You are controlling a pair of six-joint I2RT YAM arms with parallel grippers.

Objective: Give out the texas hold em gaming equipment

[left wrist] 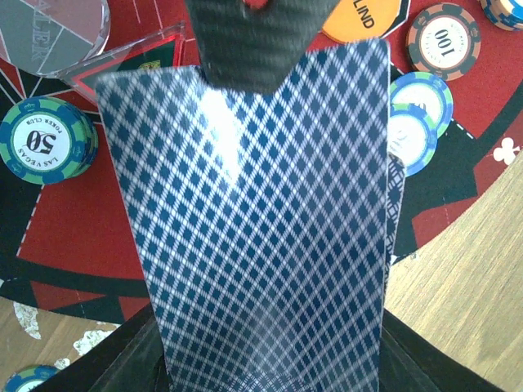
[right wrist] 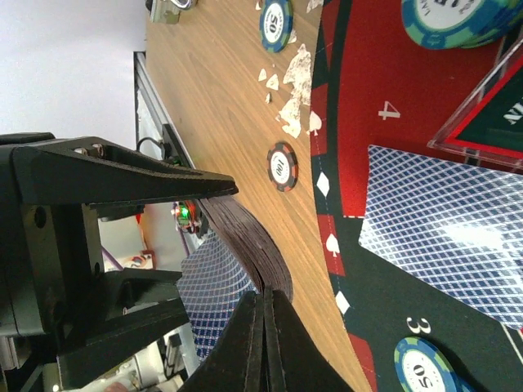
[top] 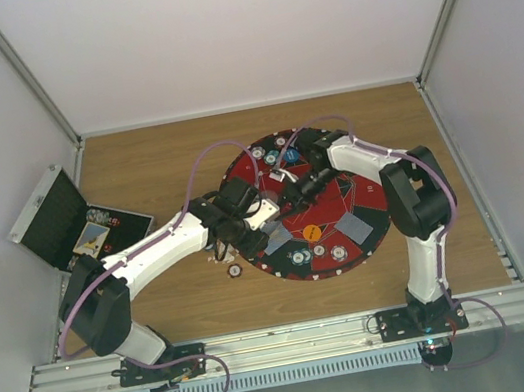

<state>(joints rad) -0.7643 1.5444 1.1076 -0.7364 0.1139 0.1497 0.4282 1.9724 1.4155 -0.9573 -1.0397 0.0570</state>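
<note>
My left gripper (top: 249, 222) (left wrist: 270, 363) grips a deck of blue-diamond-backed playing cards (left wrist: 261, 229) (right wrist: 245, 237), held above the left rim of the round mat (top: 363, 193). Reaching in from the right, my right gripper (top: 287, 195) (right wrist: 265, 309) is shut, its fingertips (left wrist: 260, 45) pinching the far edge of the deck's top card. Two cards (top: 354, 227) (top: 278, 239) lie face down on the mat; the right wrist view shows one card (right wrist: 449, 220). Poker chips (top: 299, 256) (left wrist: 45, 140) (left wrist: 444, 38) and an orange disc (top: 311, 232) (left wrist: 364, 20) sit on the mat.
A black case (top: 53, 218) lies open at the far left of the table. Two chips rest on the wood beside the mat, near white scraps (right wrist: 296, 86). A clear round button (left wrist: 49, 33) lies on the mat.
</note>
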